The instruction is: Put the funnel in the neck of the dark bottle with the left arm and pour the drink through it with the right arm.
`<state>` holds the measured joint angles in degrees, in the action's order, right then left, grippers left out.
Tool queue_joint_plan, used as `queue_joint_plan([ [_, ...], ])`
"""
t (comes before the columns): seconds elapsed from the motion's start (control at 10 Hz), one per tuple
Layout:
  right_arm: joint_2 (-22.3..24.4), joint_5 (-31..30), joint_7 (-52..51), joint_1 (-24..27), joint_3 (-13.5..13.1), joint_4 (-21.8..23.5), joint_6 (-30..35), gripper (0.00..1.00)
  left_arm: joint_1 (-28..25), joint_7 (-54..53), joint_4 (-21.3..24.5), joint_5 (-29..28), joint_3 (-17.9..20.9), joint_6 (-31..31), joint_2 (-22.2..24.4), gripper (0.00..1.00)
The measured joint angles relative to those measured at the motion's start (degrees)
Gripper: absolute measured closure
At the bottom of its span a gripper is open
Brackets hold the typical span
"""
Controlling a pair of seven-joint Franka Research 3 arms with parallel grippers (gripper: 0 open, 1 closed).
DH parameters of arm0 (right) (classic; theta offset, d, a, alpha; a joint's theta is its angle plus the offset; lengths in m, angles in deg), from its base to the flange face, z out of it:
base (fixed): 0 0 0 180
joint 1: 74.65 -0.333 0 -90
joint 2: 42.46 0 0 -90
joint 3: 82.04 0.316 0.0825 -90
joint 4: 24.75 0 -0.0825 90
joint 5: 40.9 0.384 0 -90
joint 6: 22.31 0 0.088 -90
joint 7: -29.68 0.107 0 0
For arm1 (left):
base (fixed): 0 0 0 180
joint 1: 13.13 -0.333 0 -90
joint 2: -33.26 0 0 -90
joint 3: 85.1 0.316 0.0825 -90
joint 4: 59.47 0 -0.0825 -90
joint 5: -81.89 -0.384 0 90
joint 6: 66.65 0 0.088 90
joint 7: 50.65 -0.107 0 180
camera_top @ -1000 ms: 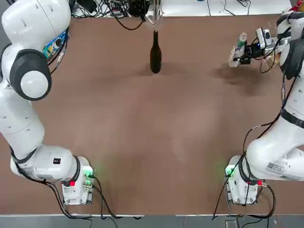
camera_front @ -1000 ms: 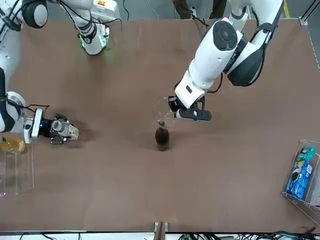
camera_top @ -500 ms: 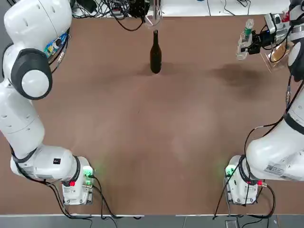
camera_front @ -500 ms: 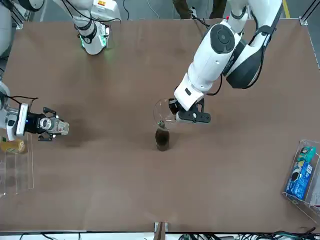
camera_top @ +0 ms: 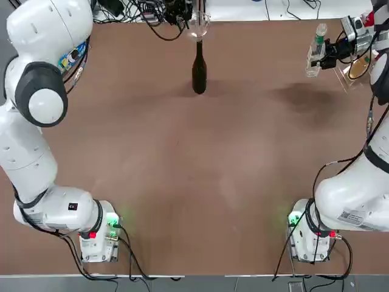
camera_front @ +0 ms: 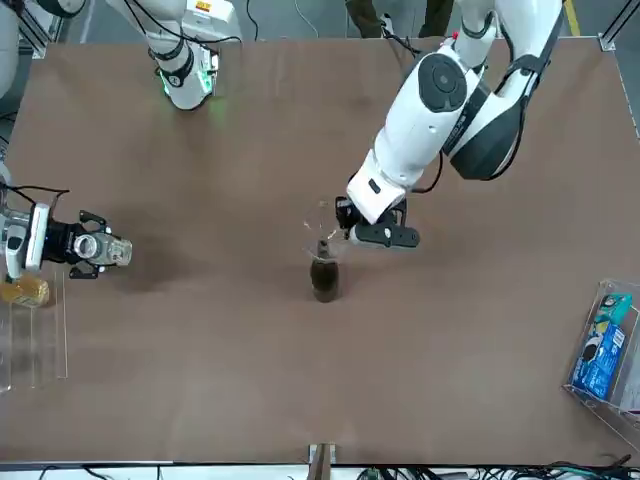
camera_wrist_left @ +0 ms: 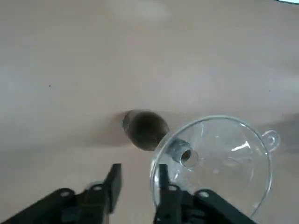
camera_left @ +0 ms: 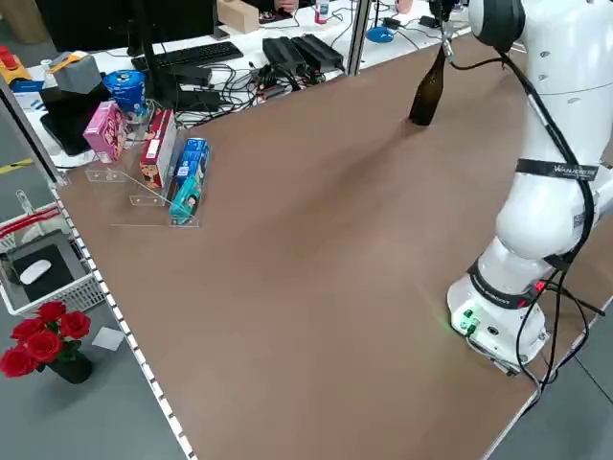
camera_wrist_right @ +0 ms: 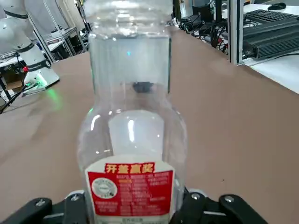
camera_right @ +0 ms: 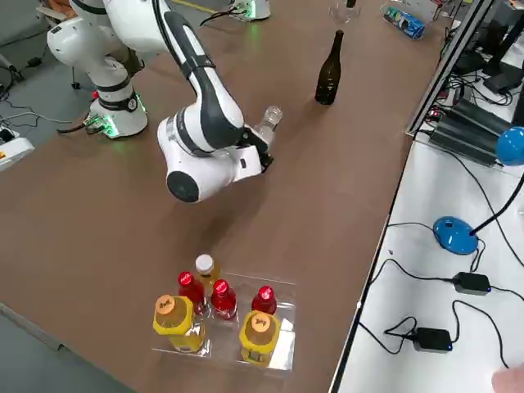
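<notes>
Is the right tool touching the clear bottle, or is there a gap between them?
Touching. The right wrist view shows the clear bottle clamped in the right tool, with its fingers pressed against the bottle's lower sides.

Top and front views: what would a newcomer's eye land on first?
The dark bottle standing alone near the table's far edge, with the clear funnel seated in its neck and the left gripper right beside it, fingers apart. Next, the right gripper at the far right corner of the table, holding the small clear drink bottle upright, close to a tray of coloured bottles.
</notes>
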<state>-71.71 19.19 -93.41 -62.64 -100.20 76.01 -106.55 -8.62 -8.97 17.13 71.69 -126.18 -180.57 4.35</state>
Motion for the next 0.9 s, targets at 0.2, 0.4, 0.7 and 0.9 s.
queue_joint_plan([
  [0.2, 2.09, -0.74, 3.51, 0.00, -0.12, 0.01, 1.23, 0.43, -0.01, 0.00, -0.19, 0.00, -0.23, -0.29, -0.01, 0.23],
  [0.4, 3.50, -1.03, 6.89, -0.04, -0.19, 0.03, 1.33, 0.43, -0.28, 0.04, -1.26, 0.25, -0.40, -0.38, 0.25, 0.01],
  [0.7, 6.71, -3.39, 14.42, -0.92, -0.21, 0.00, 0.84, 0.43, -1.80, -5.44, -3.78, 7.62, 3.20, -0.22, 0.69, 0.01],
  [0.9, 9.95, -5.13, 21.26, -2.25, -0.21, 0.01, -0.94, 0.43, -2.12, -23.46, -3.93, 14.54, 9.76, 3.20, 2.19, 0.03],
])
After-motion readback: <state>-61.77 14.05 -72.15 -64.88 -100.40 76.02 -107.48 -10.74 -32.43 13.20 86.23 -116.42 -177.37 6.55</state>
